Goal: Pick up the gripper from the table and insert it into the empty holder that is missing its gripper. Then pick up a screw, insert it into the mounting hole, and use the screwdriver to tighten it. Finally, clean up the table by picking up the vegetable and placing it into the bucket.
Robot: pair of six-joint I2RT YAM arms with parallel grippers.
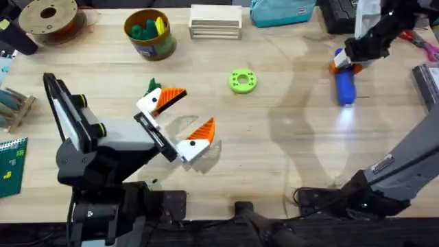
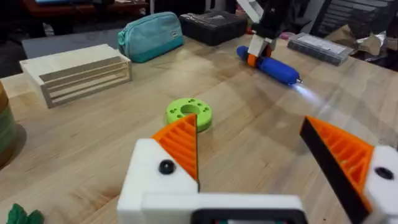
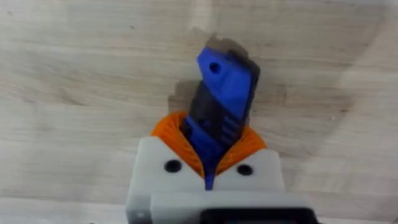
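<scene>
No label or writing can be read anywhere; the band around the bucket [image 1: 149, 34] is too small to make out. Going from left to right in the overhead view, a brown spool [image 1: 49, 19] sits at the far left corner of the table [image 1: 288, 158], and the mustard bucket stands just right of it near the far edge, with green and yellow pieces inside. Next to it along that edge come a pale wooden crate [image 1: 215, 21] and a teal pouch [image 1: 281, 12].

The left gripper [image 1: 186, 118] rests low over the near-left part of the table, its white fingers spread apart and holding nothing; both carry orange ribbed pads [image 2: 181, 142]. A small dark-green vegetable piece [image 1: 153, 86] lies just beyond its upper finger, touching or nearly so. The lime-green ring [image 1: 242, 81] sits alone near the middle, with bare wood open on all sides of it.

A wide stretch of empty tabletop runs from the ring to the right side. There the blue screwdriver [image 1: 344, 86] lies on the wood close to the far right edge, a bright glow on the table at its near end. The right gripper [image 1: 345, 63] is clamped on its far end, the orange pads pressed against the blue body [image 3: 221, 99] in the right wrist view. Dark boxes crowd the corner behind it.
</scene>
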